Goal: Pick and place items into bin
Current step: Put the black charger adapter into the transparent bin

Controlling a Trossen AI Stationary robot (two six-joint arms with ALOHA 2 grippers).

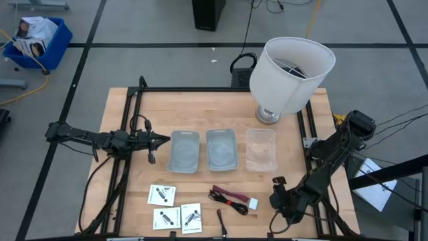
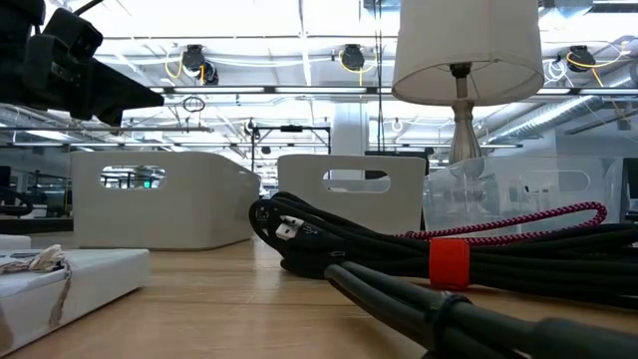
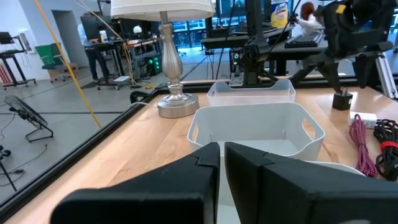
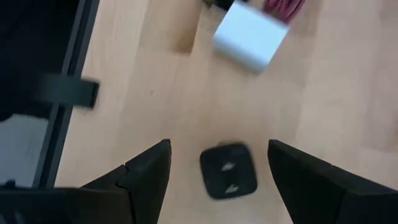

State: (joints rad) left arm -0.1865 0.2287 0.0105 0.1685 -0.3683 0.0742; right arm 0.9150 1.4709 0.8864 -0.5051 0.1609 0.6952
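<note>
My right gripper (image 4: 219, 148) is open and points down at the table's near right part (image 1: 277, 193). Its fingers stand on either side of the tiny black cube (image 4: 228, 170) without touching it. The tiny white block (image 4: 250, 42) lies just ahead, beside the black-and-red cable bundle (image 1: 229, 198). Three white cards (image 1: 161, 195) lie flat near the near edge, and a thin dark bundled cable lies beside them. My left gripper (image 1: 155, 140) is shut and hovers level at the left bin's (image 1: 185, 150) left end.
Three bins stand in a row mid-table: two pale ones (image 1: 221, 148) and a clear one (image 1: 261, 148). The large white lampshade (image 1: 292, 67) stands at the far right. A black frame rail (image 1: 127, 154) runs along the table's sides.
</note>
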